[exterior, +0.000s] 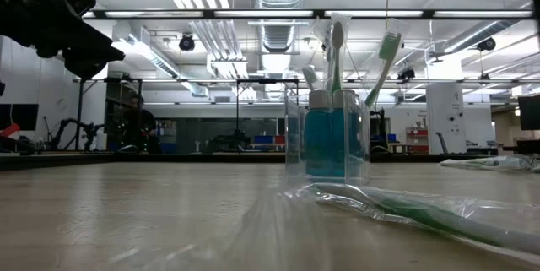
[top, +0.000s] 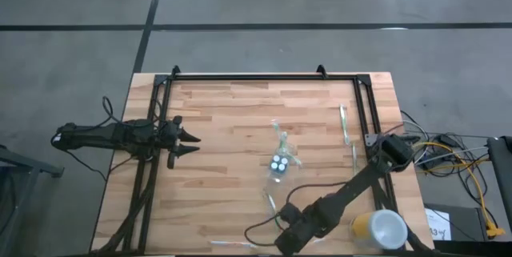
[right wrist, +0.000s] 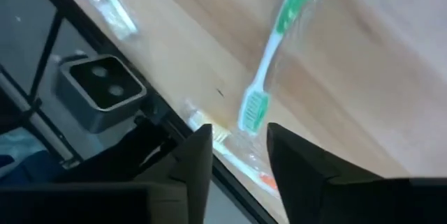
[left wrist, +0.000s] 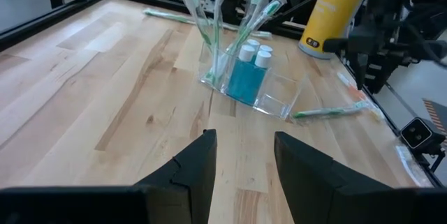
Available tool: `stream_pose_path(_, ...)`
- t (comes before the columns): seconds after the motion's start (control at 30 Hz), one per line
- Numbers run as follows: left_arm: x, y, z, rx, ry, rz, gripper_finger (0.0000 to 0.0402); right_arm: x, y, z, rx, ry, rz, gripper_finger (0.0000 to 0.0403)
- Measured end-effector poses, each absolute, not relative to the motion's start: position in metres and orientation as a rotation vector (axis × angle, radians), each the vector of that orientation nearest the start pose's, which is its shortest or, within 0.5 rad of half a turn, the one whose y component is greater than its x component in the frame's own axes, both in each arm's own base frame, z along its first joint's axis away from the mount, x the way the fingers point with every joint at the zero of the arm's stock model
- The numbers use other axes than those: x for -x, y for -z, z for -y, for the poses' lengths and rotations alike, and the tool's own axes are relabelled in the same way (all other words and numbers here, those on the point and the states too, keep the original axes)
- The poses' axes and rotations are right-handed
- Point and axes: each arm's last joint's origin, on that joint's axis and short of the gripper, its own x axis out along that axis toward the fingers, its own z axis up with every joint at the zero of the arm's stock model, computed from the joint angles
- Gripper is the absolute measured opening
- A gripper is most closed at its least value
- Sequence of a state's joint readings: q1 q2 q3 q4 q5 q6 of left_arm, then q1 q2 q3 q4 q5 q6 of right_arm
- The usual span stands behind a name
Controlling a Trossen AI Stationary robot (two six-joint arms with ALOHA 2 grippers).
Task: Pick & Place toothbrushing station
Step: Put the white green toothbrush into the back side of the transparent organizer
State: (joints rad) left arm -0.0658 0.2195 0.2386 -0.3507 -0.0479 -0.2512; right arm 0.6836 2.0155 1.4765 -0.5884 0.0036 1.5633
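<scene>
The clear plastic cup [top: 279, 163] stands upright on its base mid-table, holding small tubes with white round caps [left wrist: 253, 51] and several white-and-green toothbrushes [left wrist: 209, 15]. It also shows in the low view [exterior: 329, 136]. A wrapped green-and-white toothbrush [right wrist: 274, 56] lies flat near the table's near edge, just ahead of my right gripper [right wrist: 239, 158], which is open and empty above it. In the high view the right gripper [top: 282, 239] is at the near edge. My left gripper [top: 192, 141] is open and empty at the table's left, pointing at the cup [left wrist: 244, 77].
A yellow cup with a white top [top: 379, 230] stands at the near right corner. Loose wrapped toothbrushes lie at the right [top: 345, 122], near the cup [top: 272, 204] and at the near edge [top: 232, 243]. A black frame [top: 264, 78] borders the table. A small camera block [right wrist: 101, 88] sits at the near edge.
</scene>
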Motion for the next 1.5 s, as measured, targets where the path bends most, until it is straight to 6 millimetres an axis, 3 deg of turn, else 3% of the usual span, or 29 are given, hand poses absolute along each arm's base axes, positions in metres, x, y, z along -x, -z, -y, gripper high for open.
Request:
stream_pose_path(0.2,-0.097,-0.194,0.005,0.230,-0.024,-0.333,0.0149,-0.326,-0.165,-0.268,-0.982,0.399,-1.260,0.0161)
stream_pose_path(0.53,-0.097,-0.194,0.005,0.229,-0.028,-0.335,0.0149,-0.324,-0.150,-0.270,-1.005,0.465,-1.288,0.0138)
stream_pose_path(0.8,-0.097,-0.194,0.005,0.229,-0.027,-0.334,0.0149,-0.323,-0.150,-0.272,-1.012,0.450,-1.304,0.0118)
stream_pose_path(1.5,-0.097,-0.194,0.005,0.229,-0.023,-0.333,0.0149,-0.324,-0.148,-0.277,-1.047,0.393,-1.286,0.0123)
